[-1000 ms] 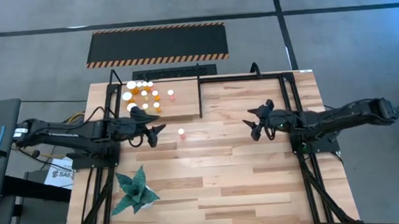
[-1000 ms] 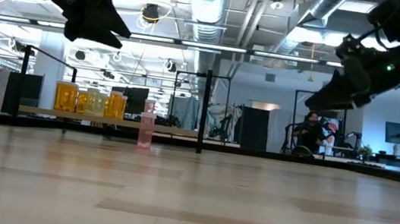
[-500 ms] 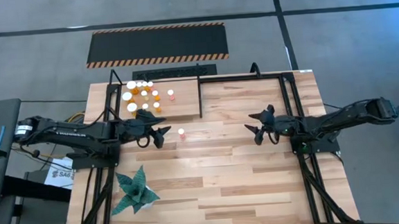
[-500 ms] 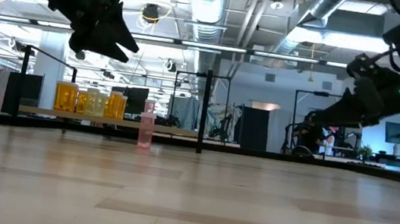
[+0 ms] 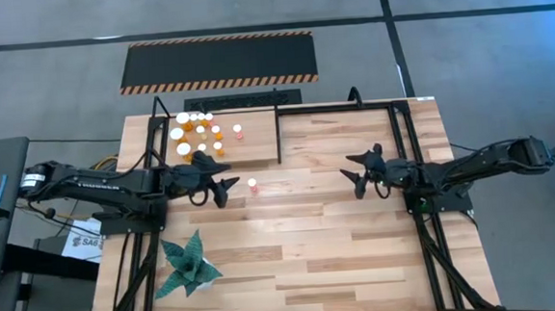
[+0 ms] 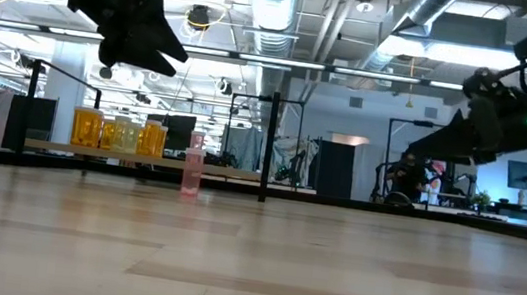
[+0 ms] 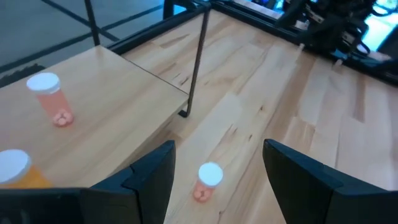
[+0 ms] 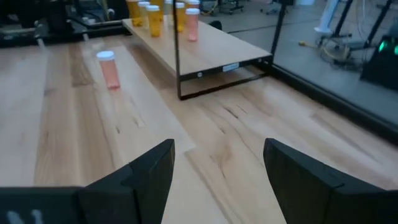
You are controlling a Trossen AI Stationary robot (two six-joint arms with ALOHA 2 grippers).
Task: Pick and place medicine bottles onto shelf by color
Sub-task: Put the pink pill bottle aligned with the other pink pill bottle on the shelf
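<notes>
Counter (image 5: 361, 256): pale butcher-block wood in long glued strips, smooth with a soft sheen, edged by thin black metal rails.
Shelf (image 5: 257, 142): a small flat rectangle of the same light wood in the counter's far left corner, raised a little on slim black square posts; one post stands at its near right corner.
Medicine bottles on shelf (image 5: 197, 131): a tight cluster of small cylinders with round white caps and translucent orange or amber bodies, at the shelf's left part.
Pink bottle on shelf (image 5: 238, 132): a pinkish cylinder with a white cap, upright, just right of the cluster and apart from it.
Lone pink bottle (image 5: 252, 185): translucent pinkish-red body, flat white round cap, upright on the counter just in front of the shelf's near edge, near the corner post.
Left end effector (image 5: 223, 185): dark, angular fingers spread apart with nothing between them, raised above the counter just in front of the shelf, the lone pink bottle close by on its right.
Right end effector (image 5: 352, 177): matte black fingers also apart and empty, well to the right of the shelf, above bare counter.
Plant (image 5: 188, 265): spiky green star-shaped leaves, well in front of the shelf near the counter's left side.
</notes>
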